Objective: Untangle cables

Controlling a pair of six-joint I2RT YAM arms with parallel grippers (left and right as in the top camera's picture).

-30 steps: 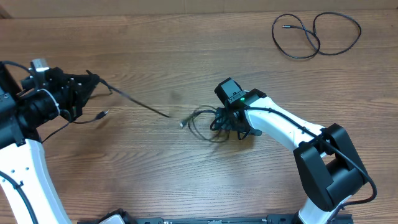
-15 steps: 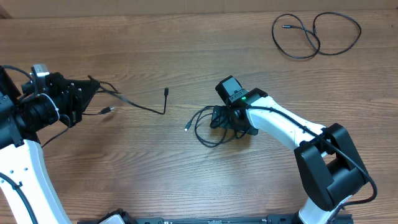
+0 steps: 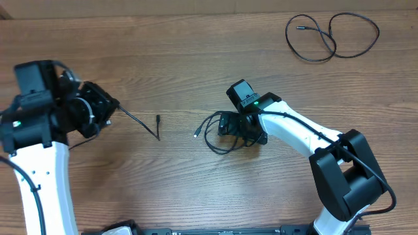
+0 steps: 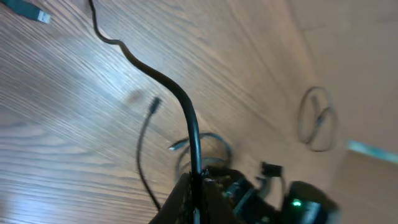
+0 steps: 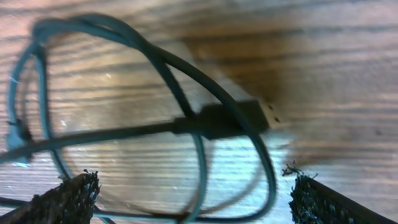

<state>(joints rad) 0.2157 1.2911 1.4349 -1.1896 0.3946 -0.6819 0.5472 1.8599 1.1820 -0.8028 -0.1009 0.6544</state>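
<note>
My left gripper (image 3: 111,108) is shut on a thin black cable (image 3: 140,123) whose free plug end hangs in the air at centre left. In the left wrist view the cable (image 4: 163,79) rises from between my closed fingers (image 4: 186,193). My right gripper (image 3: 226,125) is open, low over a second black cable (image 3: 210,139) lying in small loops. In the right wrist view its fingers (image 5: 69,196) stand either side of the loops and a USB plug (image 5: 239,118), apart from them. A third cable (image 3: 330,36) lies in loose loops at the far right.
The wooden table (image 3: 183,52) ends at a pale strip along the back. The right arm's white links (image 3: 297,134) reach in from the front right, and the left arm's white link (image 3: 42,176) stands at the front left.
My left gripper has turned and shifted, dragging its cable leftwards; its free end now hangs clear of the loops under the right gripper. The right gripper has stayed in place.
</note>
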